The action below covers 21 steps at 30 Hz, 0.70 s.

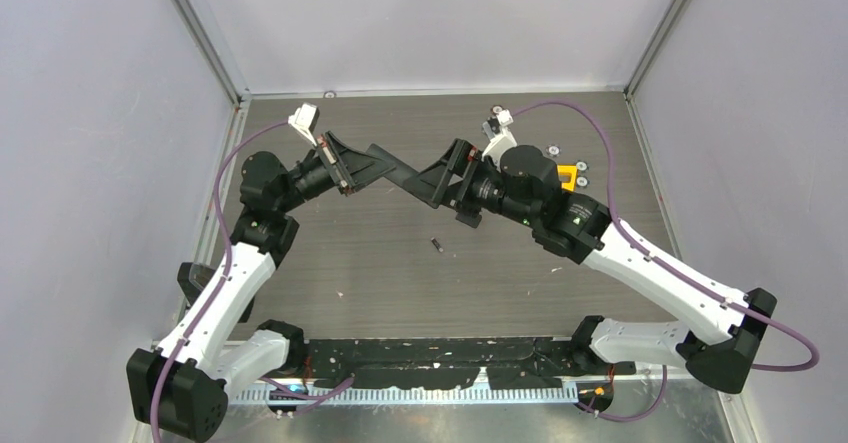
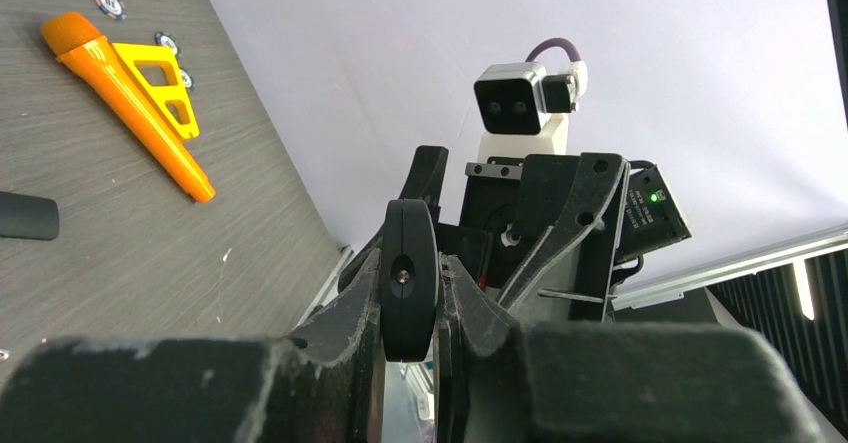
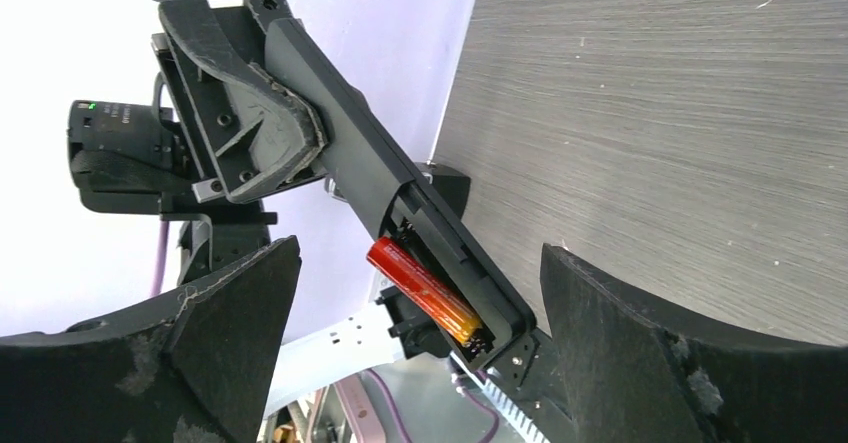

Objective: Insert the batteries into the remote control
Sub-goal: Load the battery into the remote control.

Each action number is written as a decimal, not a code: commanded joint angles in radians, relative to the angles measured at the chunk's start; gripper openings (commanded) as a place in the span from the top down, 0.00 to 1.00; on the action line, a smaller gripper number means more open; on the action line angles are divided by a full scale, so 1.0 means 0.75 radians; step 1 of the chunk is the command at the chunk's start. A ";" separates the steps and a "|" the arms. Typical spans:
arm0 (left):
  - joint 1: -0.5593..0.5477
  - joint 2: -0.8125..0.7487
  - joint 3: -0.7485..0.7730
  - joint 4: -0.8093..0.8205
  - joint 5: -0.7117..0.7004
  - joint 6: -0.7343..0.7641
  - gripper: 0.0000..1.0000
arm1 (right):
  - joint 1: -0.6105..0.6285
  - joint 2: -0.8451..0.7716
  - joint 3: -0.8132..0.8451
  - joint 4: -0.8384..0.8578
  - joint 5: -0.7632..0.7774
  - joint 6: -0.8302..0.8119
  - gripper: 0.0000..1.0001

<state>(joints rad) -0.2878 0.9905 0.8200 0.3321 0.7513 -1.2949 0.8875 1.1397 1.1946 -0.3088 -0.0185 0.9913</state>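
My left gripper [image 1: 372,166] is shut on one end of the slim black remote control [image 1: 405,174] and holds it in the air above the table's middle. In the left wrist view the remote [image 2: 408,248] shows end-on, pinched between the gripper's [image 2: 412,308] fingers. In the right wrist view the remote [image 3: 350,153] has its compartment open, with the red-orange battery [image 3: 425,291] lying in it, its upper end tilted out. My right gripper [image 3: 425,363] is open, its fingers on either side of that end without touching it; it also shows from above [image 1: 438,185]. The dark grey battery [image 1: 437,244] lies on the table below.
The long orange toy microphone and yellow triangular frame [image 2: 168,81] lie at the right back of the table [image 1: 350,283], with poker chips [image 2: 107,1] near them. A dark cylinder [image 2: 25,215] is cut off by the left wrist view's edge. Grey walls enclose the table.
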 commanded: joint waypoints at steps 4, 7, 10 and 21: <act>-0.003 -0.022 -0.014 0.060 -0.019 -0.013 1.00 | -0.020 0.005 -0.035 0.159 -0.055 0.113 0.04; -0.002 -0.029 -0.018 0.053 -0.026 -0.010 1.00 | -0.031 -0.006 -0.072 0.201 -0.073 0.132 0.16; -0.003 -0.034 -0.024 0.047 -0.033 -0.009 1.00 | -0.037 -0.012 -0.088 0.209 -0.082 0.134 0.24; -0.003 -0.030 -0.023 0.045 -0.045 -0.009 1.00 | -0.059 0.002 -0.090 0.248 -0.145 0.158 0.44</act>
<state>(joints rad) -0.2878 0.9874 0.8036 0.3332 0.7254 -1.3029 0.8486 1.1442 1.1164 -0.1902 -0.0971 1.0901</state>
